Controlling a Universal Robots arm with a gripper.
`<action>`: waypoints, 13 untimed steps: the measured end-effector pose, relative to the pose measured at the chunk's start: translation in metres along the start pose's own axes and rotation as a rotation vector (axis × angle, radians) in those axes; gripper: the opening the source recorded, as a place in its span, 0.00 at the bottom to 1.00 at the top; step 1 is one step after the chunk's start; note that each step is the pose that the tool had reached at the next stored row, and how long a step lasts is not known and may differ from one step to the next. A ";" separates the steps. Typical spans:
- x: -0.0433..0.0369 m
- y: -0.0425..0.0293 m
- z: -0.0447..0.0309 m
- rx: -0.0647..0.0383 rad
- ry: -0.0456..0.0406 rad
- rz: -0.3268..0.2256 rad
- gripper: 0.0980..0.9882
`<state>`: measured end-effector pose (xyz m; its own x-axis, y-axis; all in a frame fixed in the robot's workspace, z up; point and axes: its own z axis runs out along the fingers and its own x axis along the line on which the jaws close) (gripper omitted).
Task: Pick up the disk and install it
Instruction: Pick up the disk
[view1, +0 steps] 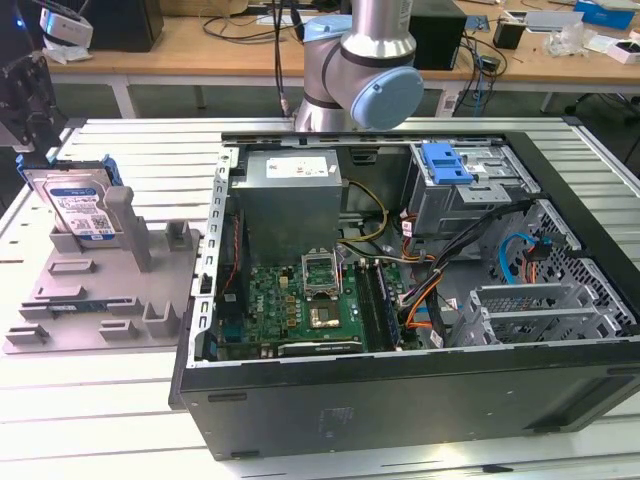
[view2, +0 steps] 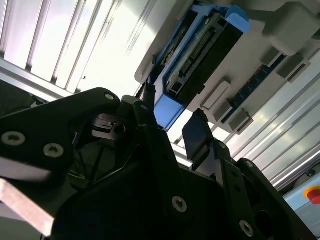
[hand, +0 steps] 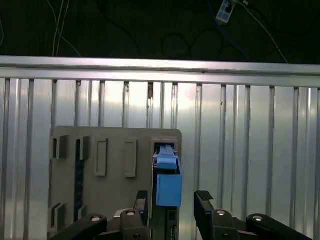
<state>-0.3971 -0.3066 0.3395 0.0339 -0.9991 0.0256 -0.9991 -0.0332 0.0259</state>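
claw (hand: 172, 196) spread astride the disk (hand: 168, 176) — upright in grey fixture plate (hand: 115, 192).

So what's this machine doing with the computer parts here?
A robot arm's gripper is poised at the disk, which stands on edge in a grey holder plate beside an open computer case. Its fingers are open, one on each side of the disk's blue frame, not gripping it. The disk is not yet in the case.
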 end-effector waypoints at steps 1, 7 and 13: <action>0.0000 0.0004 0.0011 0.000 -0.0001 0.000 0.45; 0.0001 0.0012 0.0047 -0.001 0.0002 0.000 0.45; 0.0010 0.0018 0.0091 -0.003 0.0006 0.000 0.45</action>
<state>-0.3991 -0.3080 0.3304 0.0339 -0.9991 0.0262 -0.9990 -0.0332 0.0292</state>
